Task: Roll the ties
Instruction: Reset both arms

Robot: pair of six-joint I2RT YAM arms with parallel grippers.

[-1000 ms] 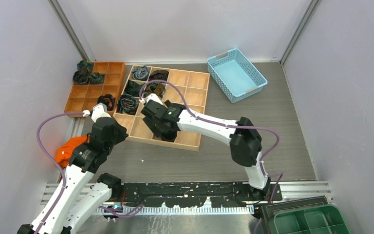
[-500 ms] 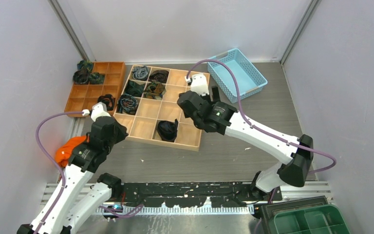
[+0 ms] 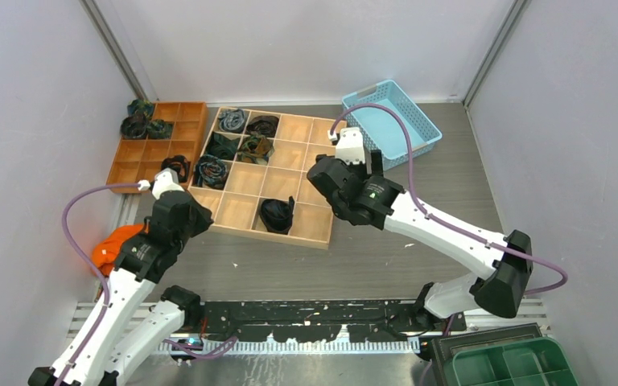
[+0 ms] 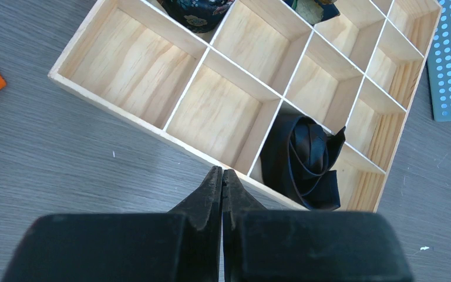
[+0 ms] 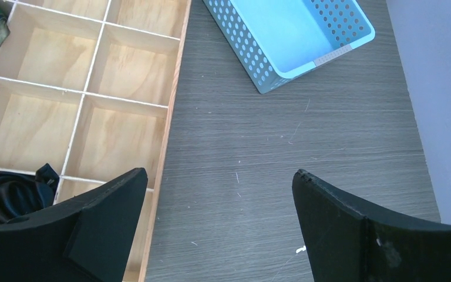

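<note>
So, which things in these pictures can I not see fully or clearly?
Orange object: top view, the left arm covers its right part; left wrist view, cut by the left edge.
Black tie: right wrist view, partly behind the right jaws and cut by the left edge.
Ties in the orange tray: top view, too small to count.
Green bin: top view, cut by the bottom edge.

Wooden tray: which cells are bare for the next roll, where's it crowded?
Free: wooden tray cells along its right side by the blue basket, and two near-row cells left of the black coil; also table right of the tray. Crowded: far-left corner, five rolled ties.
</note>
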